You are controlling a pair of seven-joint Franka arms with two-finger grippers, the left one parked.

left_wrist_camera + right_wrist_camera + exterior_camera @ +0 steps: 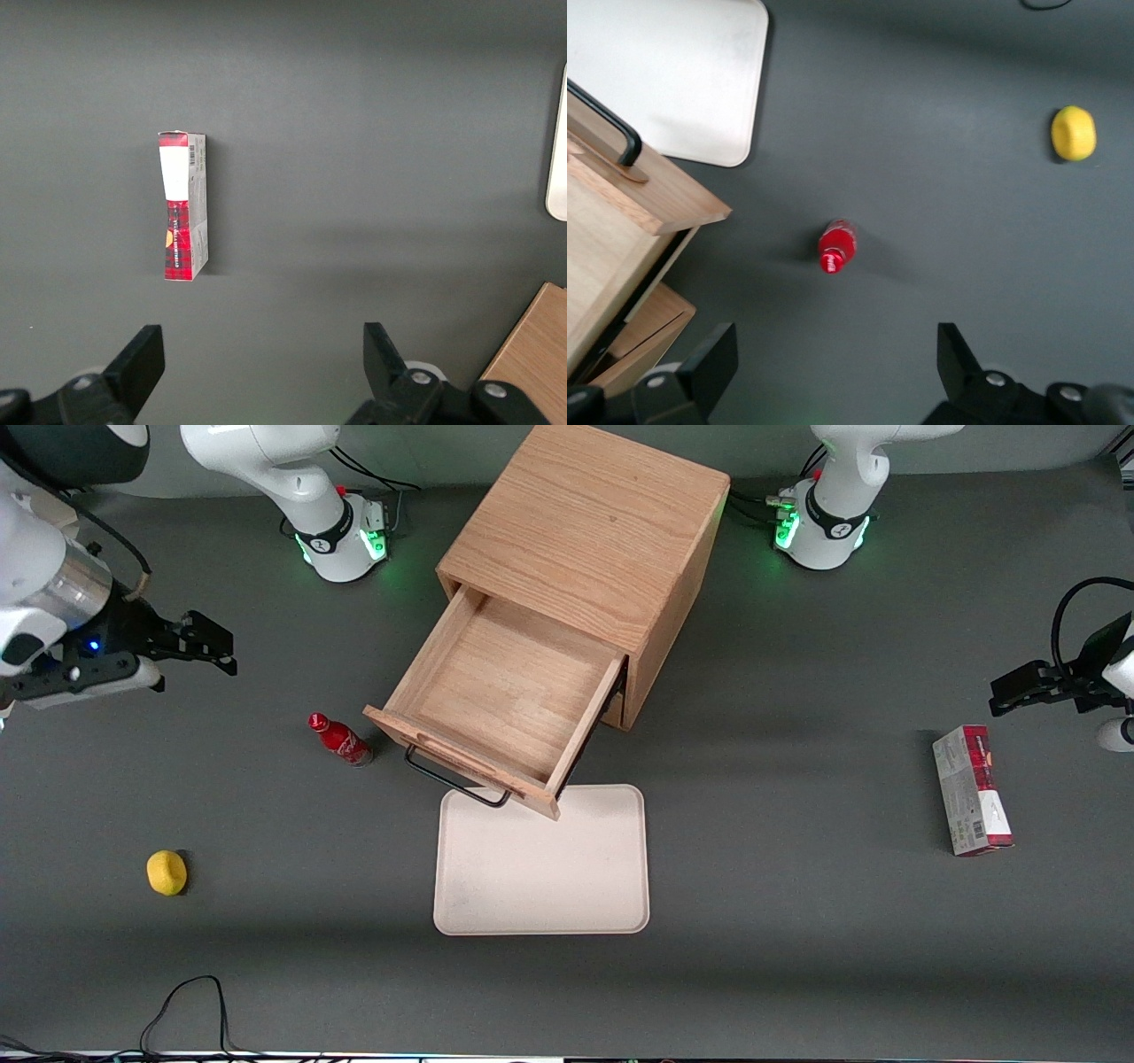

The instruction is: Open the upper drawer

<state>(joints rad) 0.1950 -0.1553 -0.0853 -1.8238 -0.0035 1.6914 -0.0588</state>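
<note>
The oak cabinet [594,540] stands in the middle of the table. Its upper drawer [505,691] is pulled far out and is empty inside; its black bar handle [452,779] hangs over the tray's edge. The drawer [611,221] and handle [607,119] also show in the right wrist view. The bottom drawer is hidden under it in the front view. My right gripper [208,642] is open and empty, raised above the table toward the working arm's end, well away from the drawer. Its fingers [713,359] stand wide apart over bare table.
A red bottle [339,739] stands beside the drawer front, also in the right wrist view [835,248]. A yellow lemon [166,872] lies nearer the camera. A white tray [542,868] lies in front of the drawer. A red and grey box [972,790] lies toward the parked arm's end.
</note>
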